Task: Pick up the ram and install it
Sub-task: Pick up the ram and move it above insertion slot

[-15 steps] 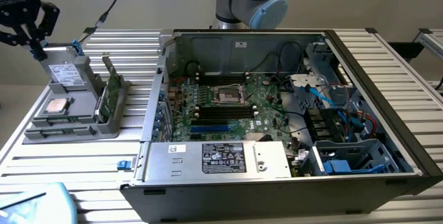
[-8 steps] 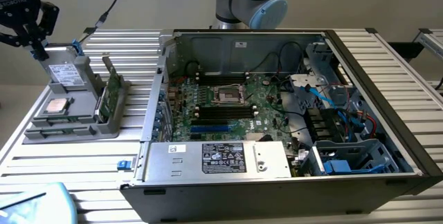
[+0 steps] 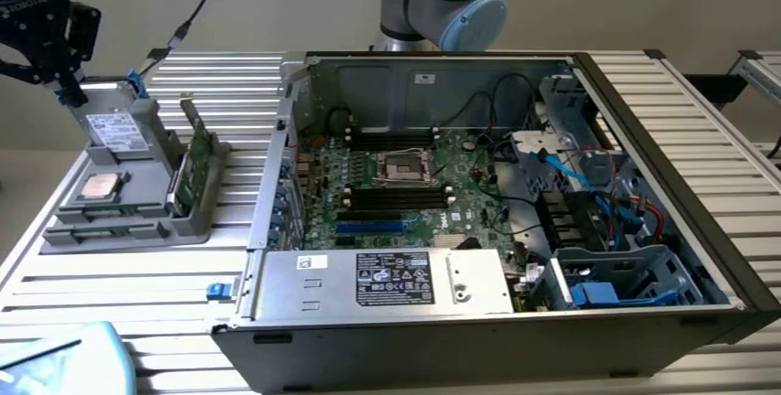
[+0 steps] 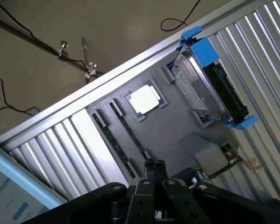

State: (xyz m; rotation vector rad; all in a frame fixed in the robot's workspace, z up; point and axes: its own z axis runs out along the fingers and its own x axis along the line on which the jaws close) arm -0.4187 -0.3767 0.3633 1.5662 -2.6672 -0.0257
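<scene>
The ram (image 3: 193, 159), two thin green sticks, stands on edge in slots along the exterior view's near side of the grey parts tray (image 3: 146, 196). In the wrist view the ram (image 4: 234, 160) is in full view on the tray (image 4: 177, 122). My black gripper (image 3: 73, 93) hangs over the tray's far end, above the grey drive (image 3: 115, 130) and beyond the ram, touching neither. Its fingers (image 4: 149, 171) are pressed together and shut, with nothing held between them.
An open computer case (image 3: 683, 139) lies at centre with its motherboard (image 3: 403, 185) and black memory slots (image 3: 390, 198) exposed. On the tray are a silver processor (image 4: 146, 99) and the drive in a blue caddy (image 4: 214, 81). Ribbed metal table (image 3: 110, 285) underneath; cables run behind.
</scene>
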